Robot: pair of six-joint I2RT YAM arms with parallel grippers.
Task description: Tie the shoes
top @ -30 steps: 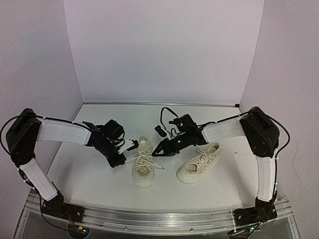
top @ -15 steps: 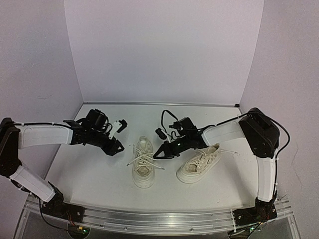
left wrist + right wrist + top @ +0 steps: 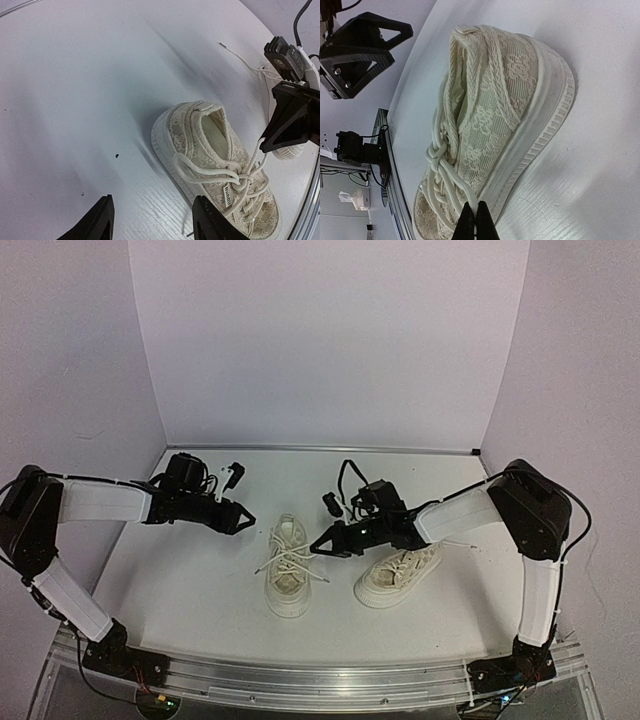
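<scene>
Left tool (image 3: 242, 517) drew back, half-open and empty, from the left shoe; right tool (image 3: 315, 550) pinches a lace (image 3: 255, 157).

Two arms, left arm (image 3: 100, 502) and right arm (image 3: 455, 508).
Bases: black, bolted onto an aluminium rail (image 3: 320, 677), one toward each end of the rail.
Links: wrapped in white fabric sleeves (image 3: 70, 600); joint housings boxy, matte black.
Cables (image 3: 298, 16): thin, black, looping from the wrists.
Left hand (image 3: 155, 225): flat black fingers, open triangular frames, silver screw heads (image 3: 338, 71).
Right hand (image 3: 475, 222): black, tapering to narrow tips.

Cream floral-patterned shoes (image 3: 287, 585), white laces (image 3: 292, 562), white table (image 3: 180, 590).
</scene>
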